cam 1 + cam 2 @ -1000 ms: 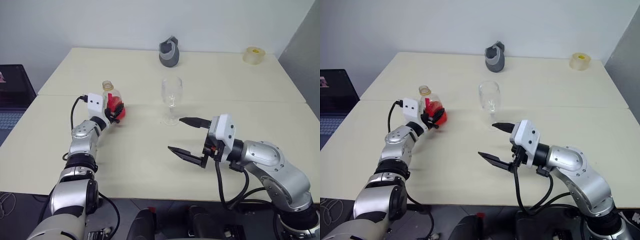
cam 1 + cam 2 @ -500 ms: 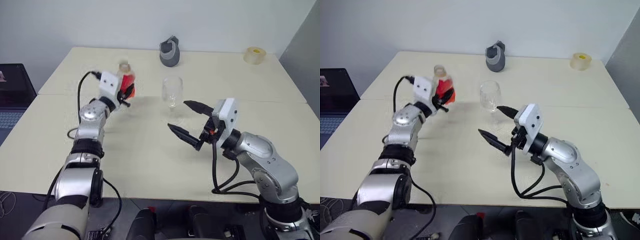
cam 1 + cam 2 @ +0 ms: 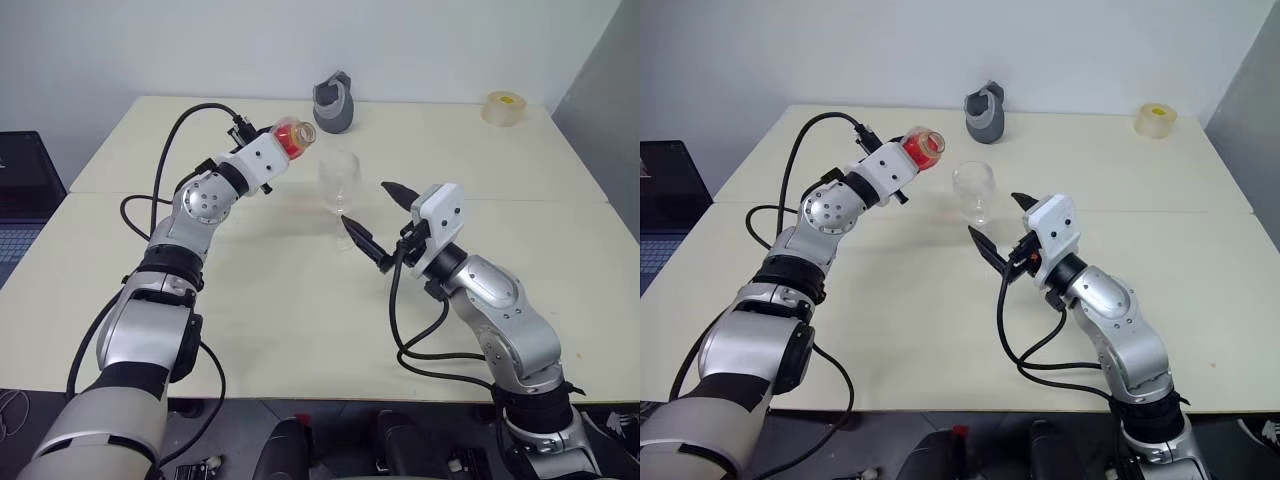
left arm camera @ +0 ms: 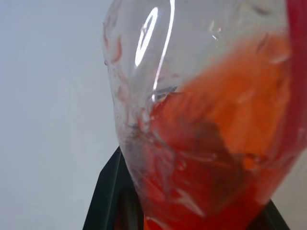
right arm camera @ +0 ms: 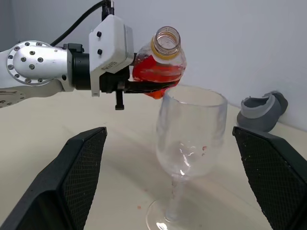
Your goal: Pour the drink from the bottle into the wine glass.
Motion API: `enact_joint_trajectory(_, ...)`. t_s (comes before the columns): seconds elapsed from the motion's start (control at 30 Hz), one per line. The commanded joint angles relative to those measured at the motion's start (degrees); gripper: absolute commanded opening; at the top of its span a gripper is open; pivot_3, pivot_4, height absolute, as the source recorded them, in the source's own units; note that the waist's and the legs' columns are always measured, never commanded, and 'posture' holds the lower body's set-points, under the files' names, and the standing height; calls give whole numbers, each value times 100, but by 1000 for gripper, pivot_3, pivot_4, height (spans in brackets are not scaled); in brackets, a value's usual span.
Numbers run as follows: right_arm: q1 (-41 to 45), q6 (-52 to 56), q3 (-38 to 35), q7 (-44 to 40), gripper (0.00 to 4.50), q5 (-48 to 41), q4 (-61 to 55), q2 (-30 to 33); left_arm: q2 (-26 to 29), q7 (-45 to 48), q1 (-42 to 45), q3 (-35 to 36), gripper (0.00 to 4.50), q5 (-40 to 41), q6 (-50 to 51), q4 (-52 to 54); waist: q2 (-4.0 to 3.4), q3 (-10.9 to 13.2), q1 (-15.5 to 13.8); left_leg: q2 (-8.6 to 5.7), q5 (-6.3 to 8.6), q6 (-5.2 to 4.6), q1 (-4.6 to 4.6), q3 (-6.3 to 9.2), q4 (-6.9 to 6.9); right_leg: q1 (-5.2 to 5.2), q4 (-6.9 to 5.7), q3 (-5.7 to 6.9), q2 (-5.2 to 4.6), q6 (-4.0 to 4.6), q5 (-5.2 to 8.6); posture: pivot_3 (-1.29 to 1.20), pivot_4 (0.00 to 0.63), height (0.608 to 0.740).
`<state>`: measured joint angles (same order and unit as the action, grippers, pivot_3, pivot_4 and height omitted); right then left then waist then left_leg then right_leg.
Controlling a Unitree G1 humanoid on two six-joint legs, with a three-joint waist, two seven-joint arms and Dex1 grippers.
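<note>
Left tool clenched on the bottle, which has gone from table level a sec ago to up in the air, tipped w/ its open neck twd the wine glass. Drink not pouring yet. Right tool wide open, now closer, still short of the glass.

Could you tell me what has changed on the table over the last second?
The left gripper, already shut on the bottle, lifted it off the table, carried it toward the wine glass and tipped it, mouth now near the rim. The drink is still inside. The right gripper, open, moved closer to the glass but is still short of it. The glass, the grey object and the tape roll stayed put.
</note>
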<state>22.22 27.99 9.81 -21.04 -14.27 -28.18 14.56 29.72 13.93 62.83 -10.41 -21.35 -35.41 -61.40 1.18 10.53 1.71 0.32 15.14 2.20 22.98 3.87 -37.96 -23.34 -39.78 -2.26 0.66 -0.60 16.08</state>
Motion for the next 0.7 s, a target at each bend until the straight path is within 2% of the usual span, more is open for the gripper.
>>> enact_joint_trajectory(0.03, 91, 25, 28, 104, 4500, 105, -224, -44, 144, -577, 333, -192, 1157, -390, -280, -37, 0, 0, -1, -1, 0, 0, 0, -1, 0, 0, 0, 0, 0, 0, 0, 0, 150, 740)
enact_joint_trajectory(0.33, 151, 298, 63, 256, 4500, 206, -328, -129, 224, -1531, 651, -621, 1157, -1079, -277, -355, 0, 0, -3, -1, 0, 0, 0, -2, -1, 0, -1, 1, -1, 0, 0, 0, 150, 740)
enact_joint_trajectory(0.7, 75, 666, 94, 501, 4500, 199, -595, -293, 107, -2097, 877, -987, 1139, -1479, -115, -583, 0, 0, -2, -1, 0, 1, 0, -3, -1, -1, -3, 1, -1, 0, 0, 0, 150, 740)
